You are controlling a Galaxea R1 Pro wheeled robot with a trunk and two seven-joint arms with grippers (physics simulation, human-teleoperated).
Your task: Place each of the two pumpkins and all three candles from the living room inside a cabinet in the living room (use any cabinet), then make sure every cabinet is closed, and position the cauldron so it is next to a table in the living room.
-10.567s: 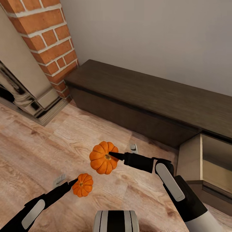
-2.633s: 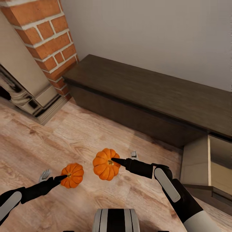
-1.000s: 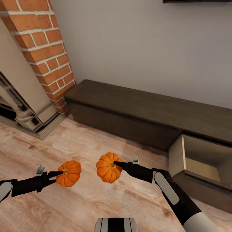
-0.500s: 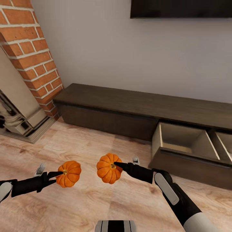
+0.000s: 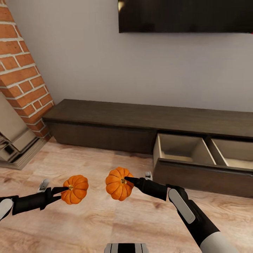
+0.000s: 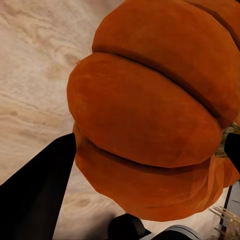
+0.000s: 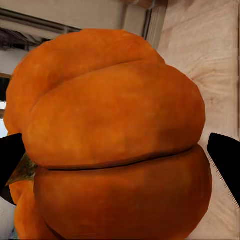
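Observation:
Each arm carries an orange ribbed pumpkin above the wooden floor. The left gripper (image 5: 66, 189) is shut on the smaller pumpkin (image 5: 75, 189), which looms large in the left wrist view (image 6: 150, 115). To its right, the right gripper (image 5: 127, 180) is shut on the bigger pumpkin (image 5: 118, 183), seen up close from the right wrist (image 7: 115, 145). Ahead stands the long dark-brown cabinet (image 5: 105, 123) against the wall, with one drawer (image 5: 182, 154) at its right pulled open, its beige inside bare. Candles and cauldron are out of view.
A red brick column (image 5: 21, 77) and the grey fireplace base (image 5: 14, 147) stand at the left. A dark screen (image 5: 182, 15) hangs on the wall above the cabinet. Light wooden floor (image 5: 105, 218) spreads between me and the cabinet.
The head view has tilted up and swung right, bringing the wall screen and open drawer into sight. Over ten seconds the left arm shifted its pumpkin leftward; both arms have stayed still for the last second.

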